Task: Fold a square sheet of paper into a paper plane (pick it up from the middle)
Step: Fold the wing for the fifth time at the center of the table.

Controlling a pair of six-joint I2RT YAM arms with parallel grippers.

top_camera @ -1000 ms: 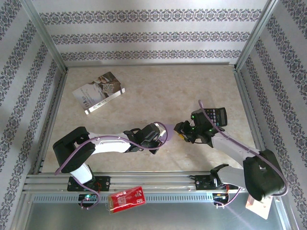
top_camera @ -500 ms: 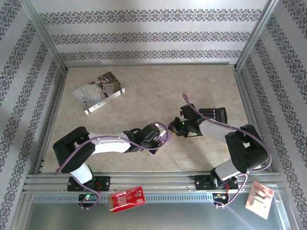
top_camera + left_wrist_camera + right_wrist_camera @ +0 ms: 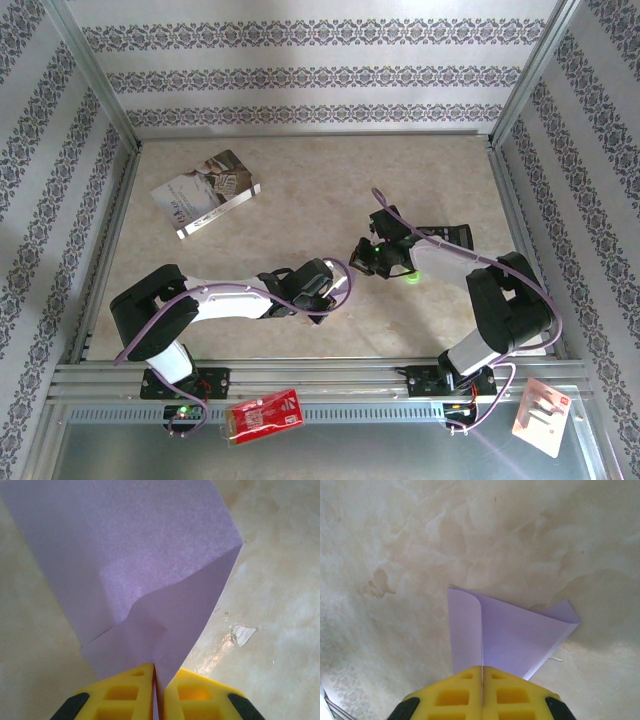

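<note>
The square sheet of paper [image 3: 150, 555] is pale lilac and folded over on itself, with one flap lying across the other. My left gripper [image 3: 157, 672] is shut on its near corner, the yellow fingers [image 3: 125, 692] pinching the paper's edge. My right gripper [image 3: 482, 669] is shut on another edge of the same sheet [image 3: 520, 635], which curls away from it over the table. In the top view both grippers meet mid-table, the left [image 3: 335, 288] just below and left of the right [image 3: 362, 260], and a sliver of lilac paper [image 3: 344, 276] shows between them.
A grey-white printed booklet [image 3: 205, 192] lies at the back left. A black calculator [image 3: 457, 238] sits behind the right arm. A red packet [image 3: 265, 412] and a white card [image 3: 540, 415] rest on the front rail. A small chip [image 3: 243, 633] marks the tabletop.
My right gripper, already beside the paper, moved a little left and back and its jaws closed on the sheet. The left arm has stayed in place holding the paper.
</note>
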